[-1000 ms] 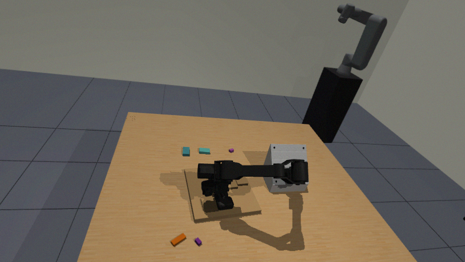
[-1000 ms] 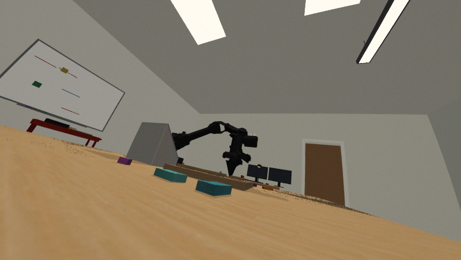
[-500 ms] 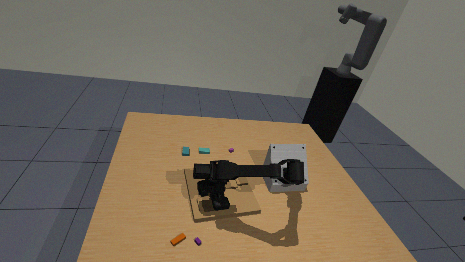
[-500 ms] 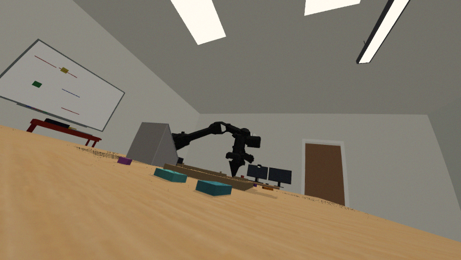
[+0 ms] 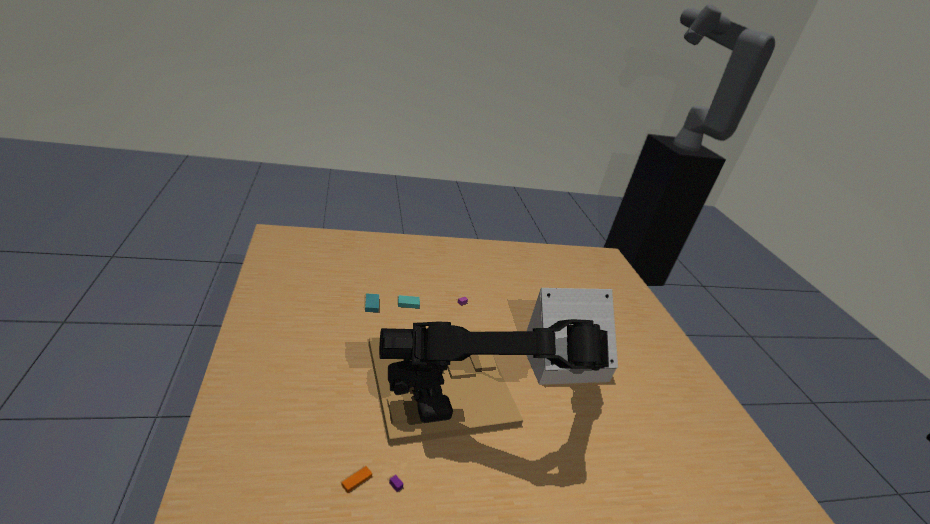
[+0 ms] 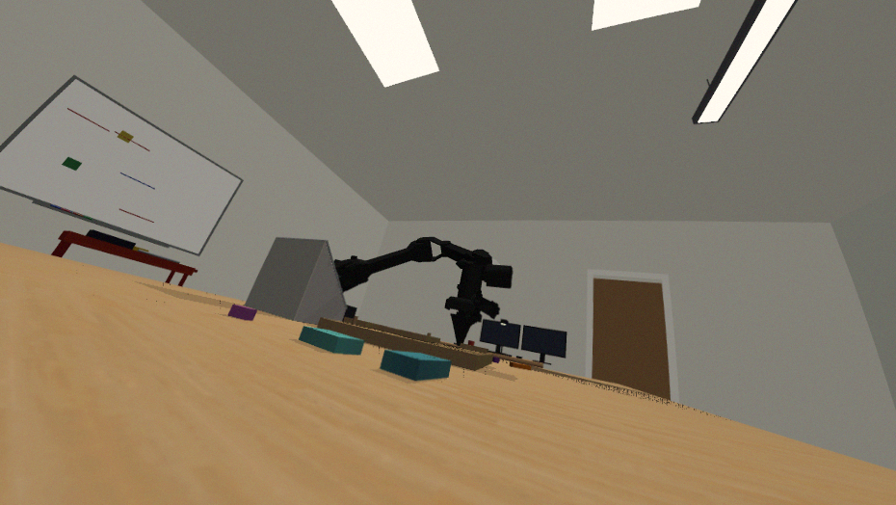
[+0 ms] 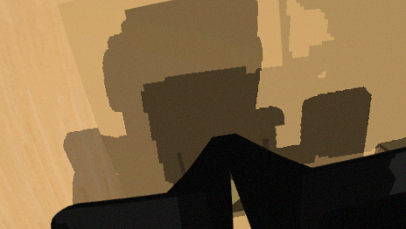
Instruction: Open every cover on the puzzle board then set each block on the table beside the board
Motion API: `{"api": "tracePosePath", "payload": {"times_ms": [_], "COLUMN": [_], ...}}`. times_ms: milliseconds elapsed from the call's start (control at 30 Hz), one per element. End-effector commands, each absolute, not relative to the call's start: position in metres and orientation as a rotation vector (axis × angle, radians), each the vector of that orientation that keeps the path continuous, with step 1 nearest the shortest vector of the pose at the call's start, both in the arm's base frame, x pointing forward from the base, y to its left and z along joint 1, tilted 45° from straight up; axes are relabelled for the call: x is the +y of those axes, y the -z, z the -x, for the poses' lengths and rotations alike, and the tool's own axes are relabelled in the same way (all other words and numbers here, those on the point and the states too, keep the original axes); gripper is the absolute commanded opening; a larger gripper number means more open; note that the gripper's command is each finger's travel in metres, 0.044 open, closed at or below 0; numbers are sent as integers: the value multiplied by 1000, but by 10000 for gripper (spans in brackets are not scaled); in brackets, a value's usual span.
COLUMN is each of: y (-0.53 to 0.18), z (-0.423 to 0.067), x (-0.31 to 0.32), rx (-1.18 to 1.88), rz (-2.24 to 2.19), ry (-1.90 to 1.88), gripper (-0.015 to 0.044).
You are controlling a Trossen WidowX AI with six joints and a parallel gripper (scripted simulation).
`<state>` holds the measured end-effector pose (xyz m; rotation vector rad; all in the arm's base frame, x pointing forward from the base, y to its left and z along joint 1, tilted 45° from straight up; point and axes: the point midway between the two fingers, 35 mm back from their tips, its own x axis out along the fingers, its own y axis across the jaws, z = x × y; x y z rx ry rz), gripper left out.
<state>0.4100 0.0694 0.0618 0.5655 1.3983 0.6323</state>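
The tan puzzle board [image 5: 494, 403] [image 6: 401, 338] [image 7: 79, 65] lies in the middle of the table. My gripper [image 5: 434, 413] [image 6: 461, 341] [image 7: 223, 140] is shut on nothing, points straight down and has its tip at the surface of the board's near-left part. The arm and its shadow hide most of the covers and wells. Two teal blocks [image 5: 371, 302] [image 5: 408, 301] [image 6: 414, 364] [image 6: 330, 339] and a small purple block [image 5: 462, 300] [image 6: 242, 311] lie on the table behind the board. An orange block [image 5: 356, 478] and a purple block [image 5: 396, 482] lie in front of it.
The arm's grey base box [image 5: 575, 305] [image 6: 294, 279] stands on the table to the right of the board. A second grey arm on a black pedestal [image 5: 663, 208] stands on the floor beyond the table's far right corner.
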Motion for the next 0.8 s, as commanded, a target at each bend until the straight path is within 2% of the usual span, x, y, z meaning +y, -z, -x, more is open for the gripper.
{"api": "tracePosePath", "payload": {"times_ms": [0, 767], "y": [-61, -80], "z": [-414, -419], "x": [71, 52], "rx": [1402, 1403], "rz": [-575, -573], "ry": [-632, -630], "gripper": [0, 0]}}
